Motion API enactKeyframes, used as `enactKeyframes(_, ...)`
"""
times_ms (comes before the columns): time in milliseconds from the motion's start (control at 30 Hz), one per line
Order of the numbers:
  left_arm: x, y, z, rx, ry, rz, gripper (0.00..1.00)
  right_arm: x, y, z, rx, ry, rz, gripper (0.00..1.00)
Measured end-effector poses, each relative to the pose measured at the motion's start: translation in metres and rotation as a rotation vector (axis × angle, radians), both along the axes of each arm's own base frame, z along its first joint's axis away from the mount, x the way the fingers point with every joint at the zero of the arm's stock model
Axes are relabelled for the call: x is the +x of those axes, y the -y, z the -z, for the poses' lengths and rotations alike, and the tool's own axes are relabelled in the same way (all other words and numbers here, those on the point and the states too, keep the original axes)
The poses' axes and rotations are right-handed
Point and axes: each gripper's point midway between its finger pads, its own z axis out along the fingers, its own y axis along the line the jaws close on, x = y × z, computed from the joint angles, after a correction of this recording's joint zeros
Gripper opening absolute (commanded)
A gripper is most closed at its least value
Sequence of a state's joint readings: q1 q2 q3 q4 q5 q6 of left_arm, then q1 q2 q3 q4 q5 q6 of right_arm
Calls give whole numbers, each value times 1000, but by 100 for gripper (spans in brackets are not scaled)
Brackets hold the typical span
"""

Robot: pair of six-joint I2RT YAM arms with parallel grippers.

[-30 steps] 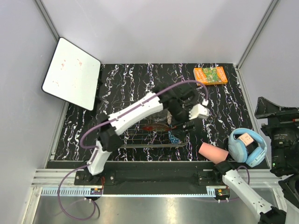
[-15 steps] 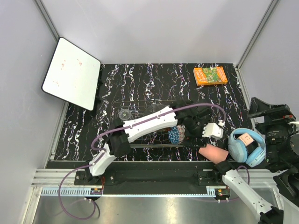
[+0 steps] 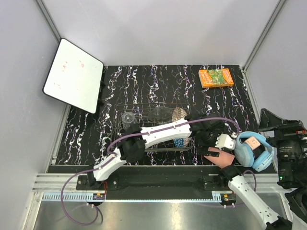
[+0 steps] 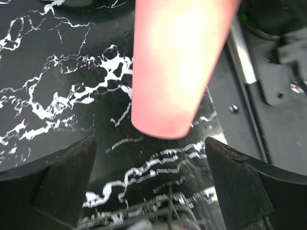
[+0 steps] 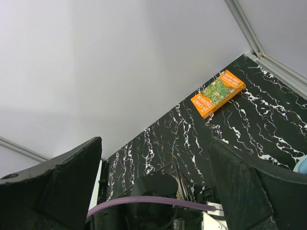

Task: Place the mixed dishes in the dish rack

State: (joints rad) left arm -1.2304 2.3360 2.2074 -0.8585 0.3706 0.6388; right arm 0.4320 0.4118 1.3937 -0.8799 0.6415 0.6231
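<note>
Well, the left claw [image 4: 152, 165] gapes wide over the salmon-pink cup [image 4: 175, 67], lying sideways on the counter [image 4: 57, 96] beside the headphones [image 3: 254, 151] (round, smooth-sided); closing off-centre could roll it away.

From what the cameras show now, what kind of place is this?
Probably a robot test cell, not a real kitchen: plain white walls enclose a black marbled table, and a wire dish rack stands on it.
</note>
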Motion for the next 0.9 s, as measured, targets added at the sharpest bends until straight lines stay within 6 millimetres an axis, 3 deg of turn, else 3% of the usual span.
enactKeyframes(200, 1, 10, 23, 1, -20, 1, 99, -3, 1, -2, -24, 5, -5, 100)
enactKeyframes(467, -6, 15, 30, -8, -61, 14, 99, -5, 3, -6, -40, 9, 0, 100)
enactKeyframes(900, -16, 12, 69, 56, -138, -6, 99, -11, 6, -16, -33, 27, 2, 100)
